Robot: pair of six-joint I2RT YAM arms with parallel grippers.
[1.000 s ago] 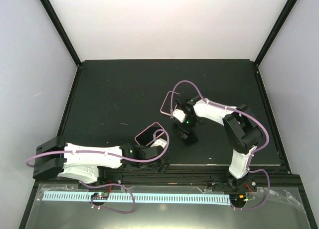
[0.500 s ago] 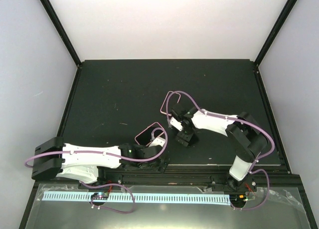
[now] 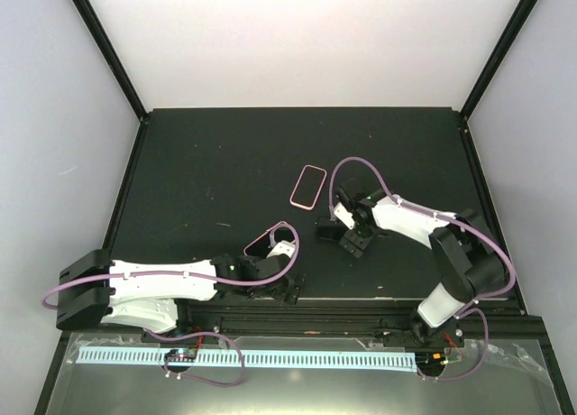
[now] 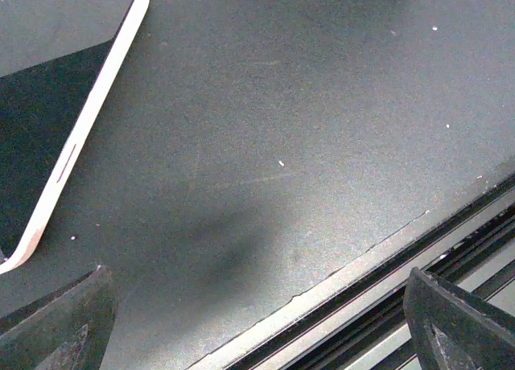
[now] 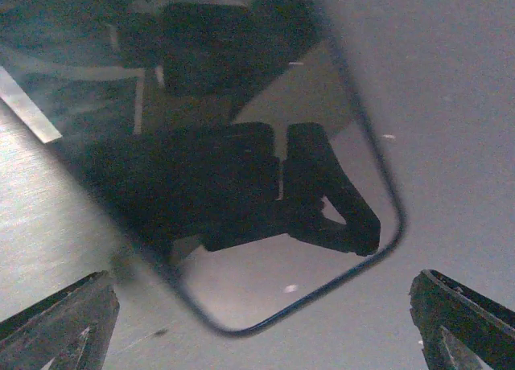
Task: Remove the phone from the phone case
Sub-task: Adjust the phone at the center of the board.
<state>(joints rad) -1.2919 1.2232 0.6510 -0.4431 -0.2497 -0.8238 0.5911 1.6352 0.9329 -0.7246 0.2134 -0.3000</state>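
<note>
Changed since a second ago: right gripper is no longer holding anything, its jaws standing apart over the table. Likewise left gripper, jaws apart and empty, is hovering near the front edge. Mid-table, phone is lying flat, glossy face up. Pale-edged phone case is lying just beside the left gripper.
</note>
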